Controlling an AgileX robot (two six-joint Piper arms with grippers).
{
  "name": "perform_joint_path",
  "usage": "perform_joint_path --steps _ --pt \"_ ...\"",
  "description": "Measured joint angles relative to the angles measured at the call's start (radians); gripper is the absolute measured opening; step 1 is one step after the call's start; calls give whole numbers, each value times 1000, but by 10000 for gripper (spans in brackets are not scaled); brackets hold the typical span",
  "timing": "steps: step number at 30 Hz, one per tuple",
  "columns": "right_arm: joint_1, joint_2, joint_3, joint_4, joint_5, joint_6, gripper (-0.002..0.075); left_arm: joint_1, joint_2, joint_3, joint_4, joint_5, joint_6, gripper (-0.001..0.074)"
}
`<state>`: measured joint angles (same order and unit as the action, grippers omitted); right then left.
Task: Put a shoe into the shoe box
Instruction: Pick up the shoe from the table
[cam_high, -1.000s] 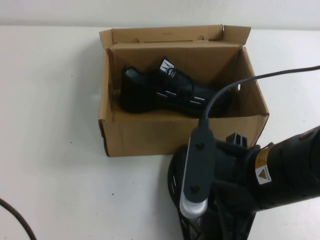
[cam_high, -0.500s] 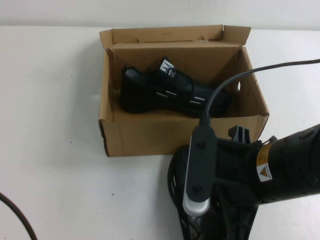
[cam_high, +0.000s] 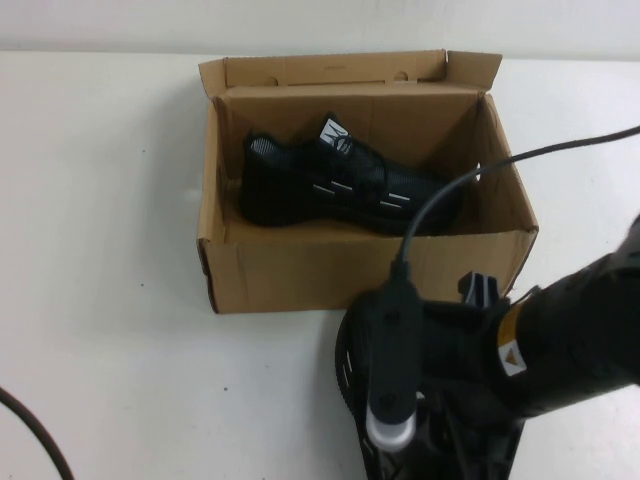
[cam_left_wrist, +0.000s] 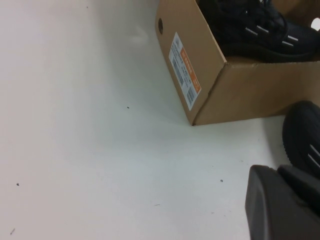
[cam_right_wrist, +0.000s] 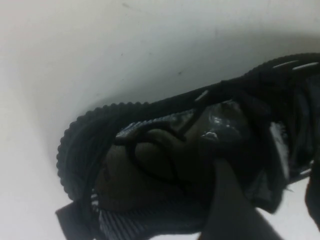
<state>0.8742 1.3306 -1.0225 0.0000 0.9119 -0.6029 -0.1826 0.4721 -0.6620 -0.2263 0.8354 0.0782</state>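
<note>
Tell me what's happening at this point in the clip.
One shoe already lies inside the open box. The right gripper is down over the second shoe on the table in front of the box, one finger in its opening; no firm grip shows. The left gripper is shut, low over the table left of the box, holding nothing.

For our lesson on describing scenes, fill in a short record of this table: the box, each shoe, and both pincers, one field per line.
box: open brown cardboard box, lid flap up at the far side
shoe in box: black sneaker lying inside
second shoe: black sneaker on the table in front of the box, mostly hidden under the right arm
right pincer: down at the second shoe's opening, one finger at the collar; grip unclear
left pincer: shut, low over the table, left of the second shoe, holding nothing
task state: one shoe already boxed
</note>
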Motion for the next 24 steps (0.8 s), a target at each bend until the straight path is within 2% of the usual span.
perform_joint_path --steps 15,21,24 --pt "0 131 -4 -64 -31 122 305 0 0 0 -7 35 0 -3" --pt "0 108 -63 -70 51 196 306 0 0 0 -7 35 0 -3" --pt "0 85 -121 -69 98 286 306 0 0 0 -7 35 0 -3"
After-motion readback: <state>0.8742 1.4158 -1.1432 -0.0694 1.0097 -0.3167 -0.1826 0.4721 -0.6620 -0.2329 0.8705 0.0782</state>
